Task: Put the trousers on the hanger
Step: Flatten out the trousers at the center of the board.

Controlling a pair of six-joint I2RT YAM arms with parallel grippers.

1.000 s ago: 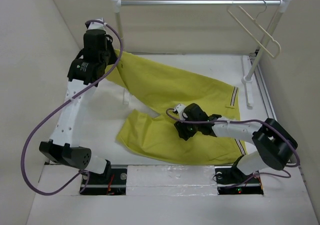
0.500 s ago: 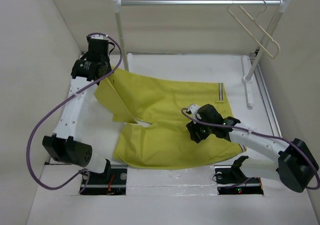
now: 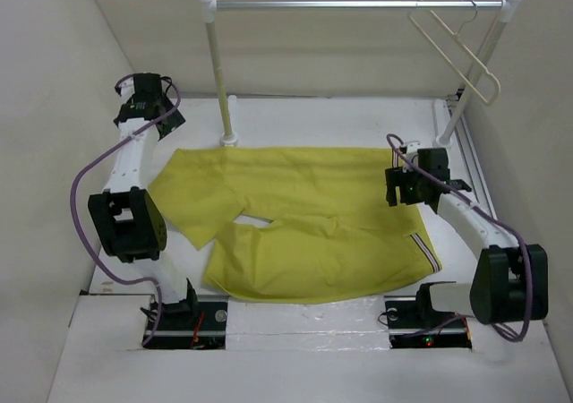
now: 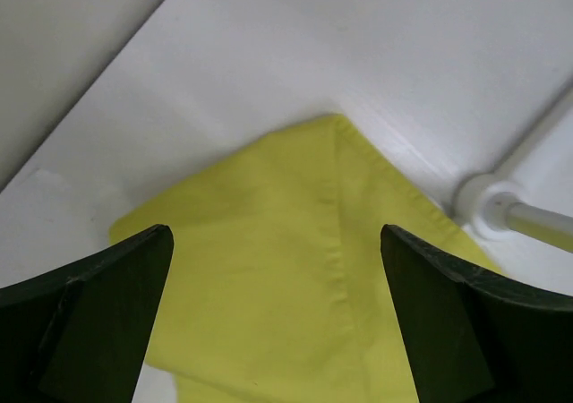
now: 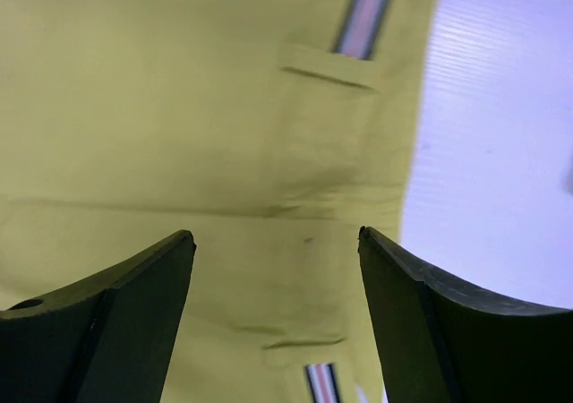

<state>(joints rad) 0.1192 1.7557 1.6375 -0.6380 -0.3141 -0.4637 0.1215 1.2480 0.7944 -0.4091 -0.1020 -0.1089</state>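
White walls close in a white surface (image 3: 295,116), and on it the trousers (image 3: 304,215) lie flat in the middle, not on the hanger. The waistband points to 3 o'clock and the leg ends to 9 o'clock, with the nearer leg at about 6 o'clock and the farther one just behind it. At 3 o'clock the right claw (image 5: 275,235) hangs over the waistband, close to a striped tab (image 5: 363,13). Its jaws stand apart and nothing is between them. At 10 o'clock the left claw (image 4: 276,233) is also wide open and empty, looking down on the corner of the farther leg, with the foot of a white post (image 4: 483,201) just beside the cloth. At the far side, a metal rail (image 3: 358,4) runs across at 12 o'clock, and the hanger (image 3: 457,49) hangs from it by its hook at about 1 o'clock, well apart from the trousers. I judge that the laying-out step is finished and the hanging itself is not begun. The next move probably calls for one claw to bring the hanger down, or to grip the cloth again and pass a leg over the lower bar without creasing it.
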